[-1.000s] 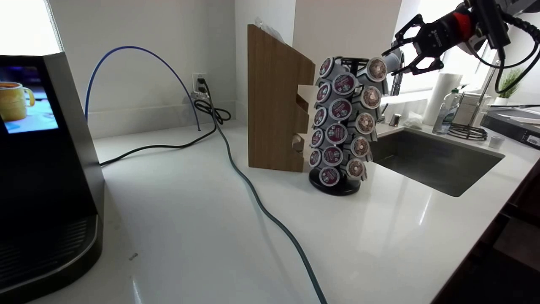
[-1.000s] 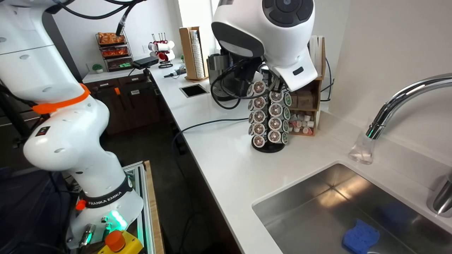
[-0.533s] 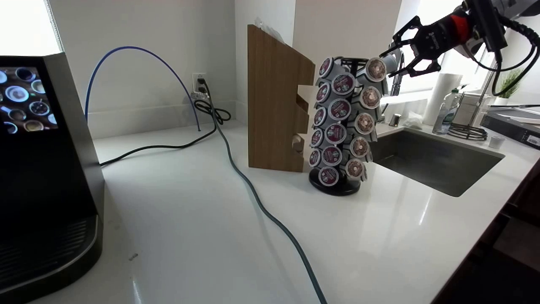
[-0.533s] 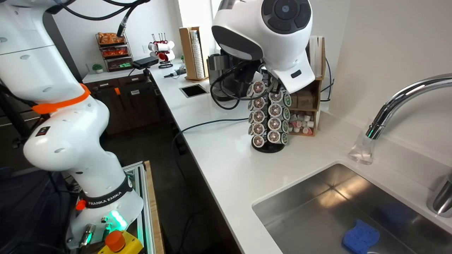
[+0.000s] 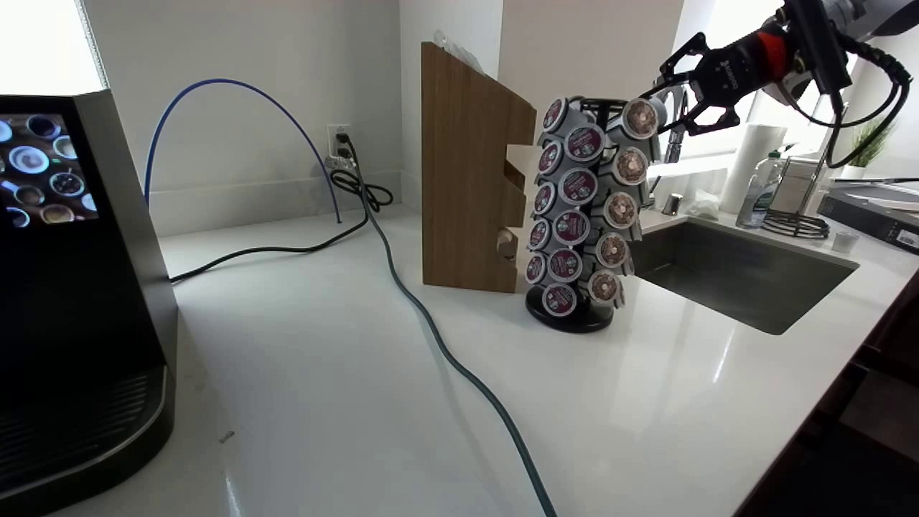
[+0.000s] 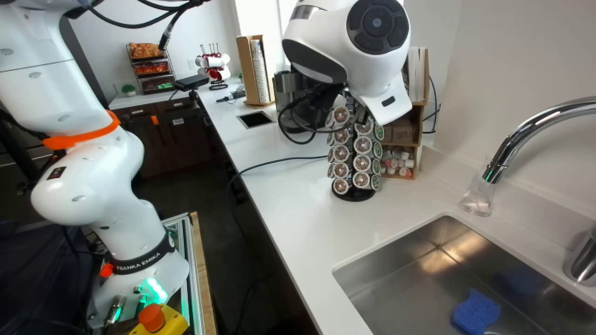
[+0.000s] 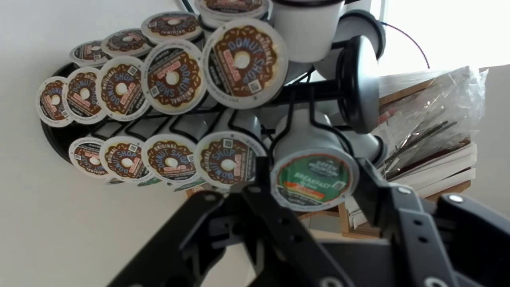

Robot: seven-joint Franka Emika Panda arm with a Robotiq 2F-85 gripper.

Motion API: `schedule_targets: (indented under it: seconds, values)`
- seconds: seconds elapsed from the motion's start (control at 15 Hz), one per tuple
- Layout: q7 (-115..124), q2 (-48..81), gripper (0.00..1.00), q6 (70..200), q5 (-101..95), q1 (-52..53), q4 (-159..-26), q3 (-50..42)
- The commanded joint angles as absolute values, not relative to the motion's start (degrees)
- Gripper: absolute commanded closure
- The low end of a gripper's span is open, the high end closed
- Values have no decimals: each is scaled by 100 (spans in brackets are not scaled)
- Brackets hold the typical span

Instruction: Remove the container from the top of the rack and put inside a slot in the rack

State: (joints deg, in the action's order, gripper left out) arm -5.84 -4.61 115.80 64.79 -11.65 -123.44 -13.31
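Your gripper (image 7: 312, 161) is closed on the container (image 7: 316, 181), the green-lidded pod seated at the top of the rack (image 7: 360, 83). The step in hand seems the release: next, open the fingers and back away. The arm's wrist (image 6: 340, 53) hides the gripper in an exterior view; you can't discern a free slot.

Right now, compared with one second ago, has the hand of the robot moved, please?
Yes. In an exterior view, the hand has shifted toward the picture's left and slightly down, closer to the rack, which stands unmoved.
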Motion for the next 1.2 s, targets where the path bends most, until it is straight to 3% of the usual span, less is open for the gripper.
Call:
schedule_targets:
  seconds: [0.0, 0.27, 0.73, 1.13]
  values:
    - [-744, -436, 30, 11734, 6771, -1124, -12466, -1235]
    - [-749, -470, 1, 11756, 6734, -1121, -12479, -1187]
    - [-662, -781, 0, 11258, 6096, -1336, -12301, -1383]
    - [288, -1980, 0, 8920, 4018, -1348, -11643, -1296]
